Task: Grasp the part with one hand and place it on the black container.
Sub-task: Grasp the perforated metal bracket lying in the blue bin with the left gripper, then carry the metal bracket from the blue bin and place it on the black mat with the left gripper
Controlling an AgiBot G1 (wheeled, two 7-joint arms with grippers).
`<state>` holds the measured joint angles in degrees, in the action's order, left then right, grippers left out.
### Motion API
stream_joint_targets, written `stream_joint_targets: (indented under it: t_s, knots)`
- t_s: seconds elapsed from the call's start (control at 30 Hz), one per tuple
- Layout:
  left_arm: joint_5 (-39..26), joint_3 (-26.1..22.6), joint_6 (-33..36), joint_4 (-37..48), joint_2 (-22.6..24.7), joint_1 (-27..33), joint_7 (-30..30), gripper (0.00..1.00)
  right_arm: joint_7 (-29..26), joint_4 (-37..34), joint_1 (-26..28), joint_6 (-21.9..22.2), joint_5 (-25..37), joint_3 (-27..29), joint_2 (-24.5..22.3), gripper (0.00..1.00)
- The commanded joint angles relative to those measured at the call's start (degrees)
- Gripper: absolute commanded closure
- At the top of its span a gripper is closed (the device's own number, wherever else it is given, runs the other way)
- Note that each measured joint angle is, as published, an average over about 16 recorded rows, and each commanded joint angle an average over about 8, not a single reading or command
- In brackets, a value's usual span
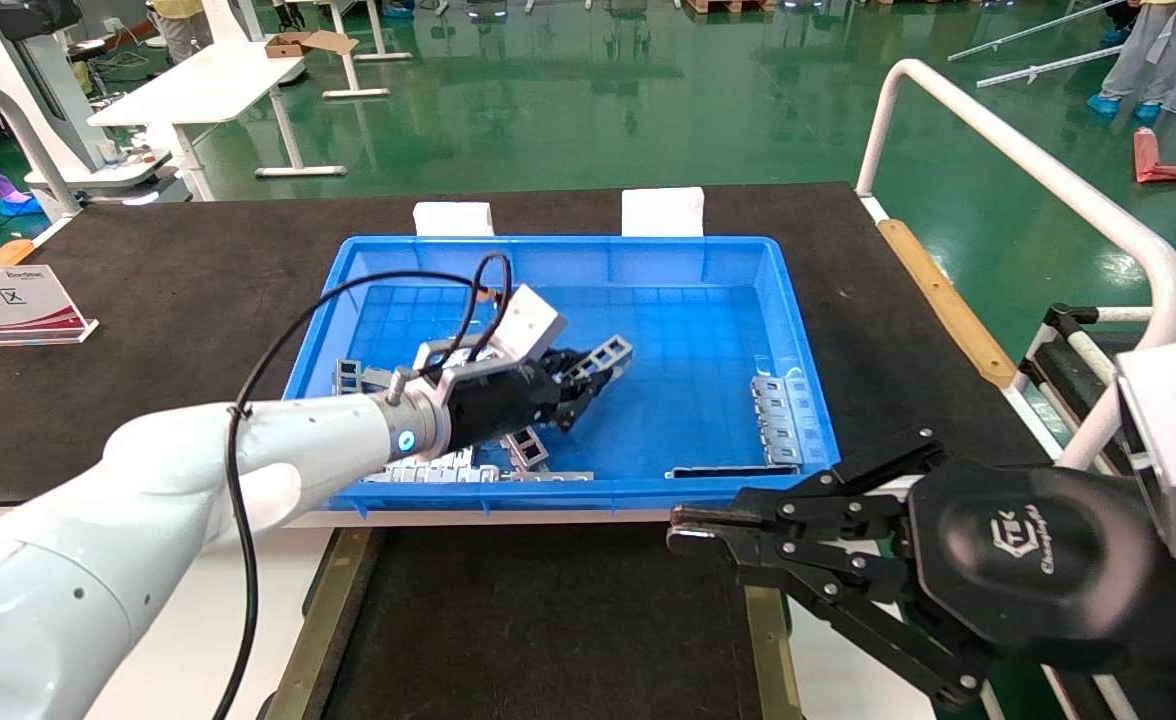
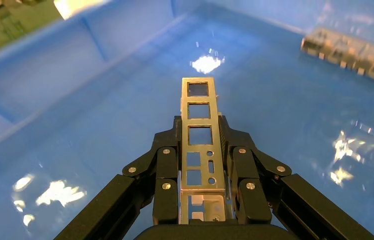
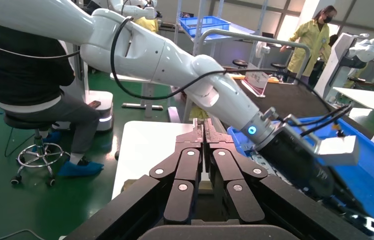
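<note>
While over crate [image 1: 798, 330], left claw [image 1: 588, 385] pinches part [image 2: 200, 135].

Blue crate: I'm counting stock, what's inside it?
Inside the blue crate: the left gripper holding the part, and loose parts by the walls. The arm hides others.

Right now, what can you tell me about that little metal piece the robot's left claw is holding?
The part is a short grey metal channel strip, shiny and ladder-like, with a row of square window cutouts and a few small holes near the gripped end. The left gripper is shut on it, black fingers pressing both long edges. It sticks straight out past the fingertips, lifted above the floor of the blue crate, touching nothing else.
</note>
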<state>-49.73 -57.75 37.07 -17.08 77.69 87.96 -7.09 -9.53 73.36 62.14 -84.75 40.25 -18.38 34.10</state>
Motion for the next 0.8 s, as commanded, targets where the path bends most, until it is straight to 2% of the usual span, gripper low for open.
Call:
stream_joint_targets:
  t_s: [0.03, 0.27, 0.4, 0.63, 0.8]
  knots:
    - [0.74, -0.05, 0.26, 0.14, -0.04, 0.65, -0.19, 1.00, 0.00, 0.00, 0.00, 0.00, 0.00, 0.00, 0.00, 1.00]
    - [3.83, 1.08, 10.20, 0.61, -1.83, 3.17, -2.25, 1.00, 0.01, 0.00, 0.00, 0.01, -0.01, -0.02, -0.01, 1.00]
    - [5.75, 1.91, 20.29, 0.20, -4.39, 3.98, -3.43, 1.00, 0.01, 0.00, 0.01, 0.01, -0.02, -0.02, -0.01, 1.00]
    - [9.15, 2.85, 41.92, -1.23, -9.47, 3.75, -4.21, 1.00, 0.02, 0.00, 0.01, 0.02, -0.03, -0.04, -0.02, 1.00]
    - [10.60, 2.97, 51.00, -0.96, -11.53, 2.36, -4.17, 1.00, 0.02, 0.00, 0.01, 0.02, -0.03, -0.05, -0.02, 1.00]
